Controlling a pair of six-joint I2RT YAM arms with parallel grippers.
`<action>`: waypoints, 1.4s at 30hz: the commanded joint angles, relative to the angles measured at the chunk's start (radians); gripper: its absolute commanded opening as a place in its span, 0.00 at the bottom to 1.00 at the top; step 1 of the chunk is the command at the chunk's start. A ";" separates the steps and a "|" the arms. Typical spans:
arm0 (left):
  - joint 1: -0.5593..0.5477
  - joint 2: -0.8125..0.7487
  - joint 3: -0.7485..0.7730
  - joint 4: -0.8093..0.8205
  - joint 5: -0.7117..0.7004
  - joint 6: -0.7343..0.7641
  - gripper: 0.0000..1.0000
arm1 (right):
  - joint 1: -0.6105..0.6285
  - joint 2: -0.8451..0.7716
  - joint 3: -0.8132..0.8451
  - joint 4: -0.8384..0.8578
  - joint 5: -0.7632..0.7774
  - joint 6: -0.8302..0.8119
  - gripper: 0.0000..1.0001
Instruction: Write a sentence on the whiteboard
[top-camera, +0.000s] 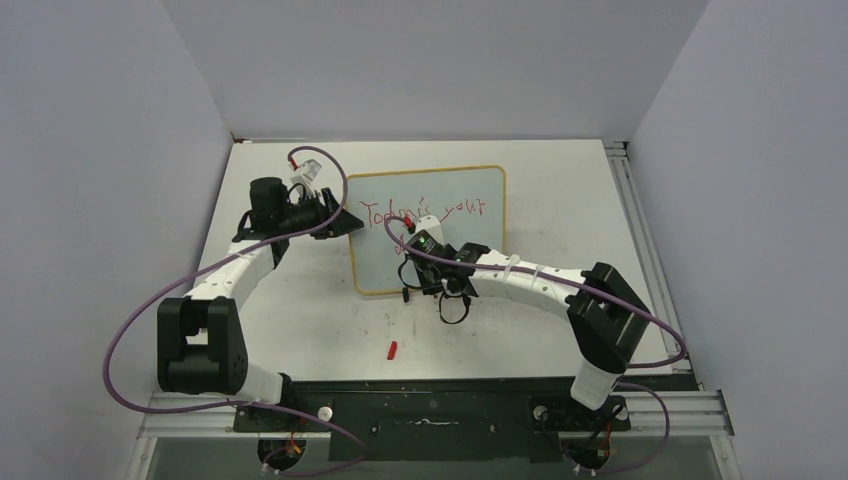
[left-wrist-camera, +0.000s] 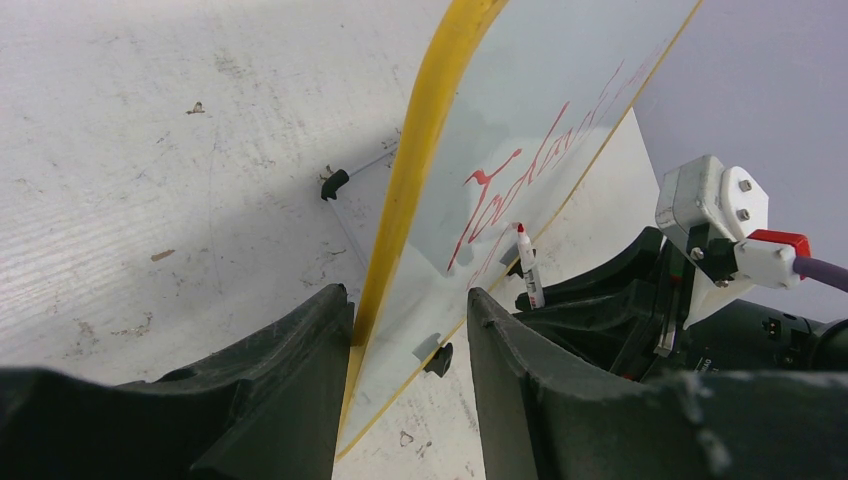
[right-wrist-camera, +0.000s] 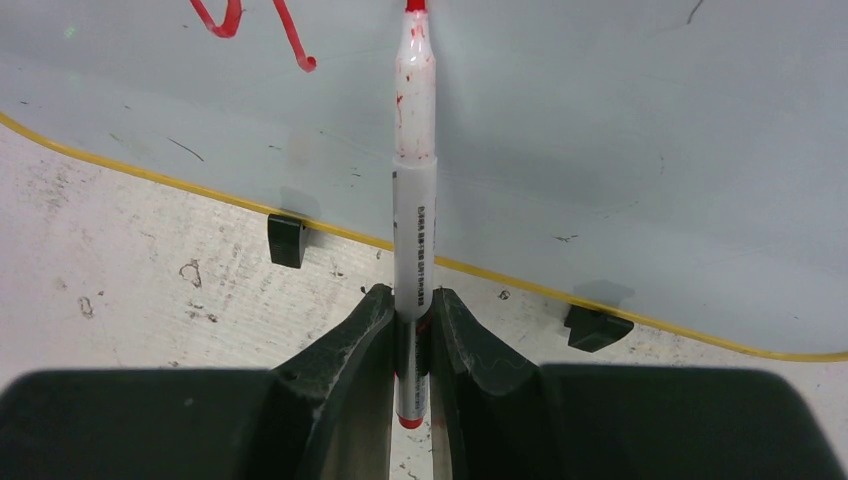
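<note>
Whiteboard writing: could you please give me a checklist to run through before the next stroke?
1. Right gripper shut on the marker: ok.
2. Marker tip touching the whiteboard: cannot tell.
3. Left gripper straddles the whiteboard's edge: ok; clamped firmly: cannot tell.
4. Sentence finished: cannot tell, right arm covers the second line.
5. Small red piece lies clear of the whiteboard: ok.

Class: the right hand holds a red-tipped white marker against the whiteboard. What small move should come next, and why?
Probably slide the right hand sideways along the small yellow-framed whiteboard, drawing the next letter. The white red-tipped marker is clamped between its fingers with its tip at the board, below the red handwritten words, and the surface beside it is bare.
</note>
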 joint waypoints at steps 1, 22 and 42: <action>-0.008 -0.033 0.008 0.033 0.039 0.002 0.44 | -0.008 0.017 0.033 0.018 -0.002 -0.013 0.05; -0.008 -0.037 0.008 0.032 0.041 0.002 0.44 | 0.003 0.042 0.037 0.008 -0.018 -0.032 0.05; -0.008 -0.037 0.007 0.033 0.040 0.000 0.44 | 0.015 0.021 0.002 -0.011 -0.010 -0.015 0.05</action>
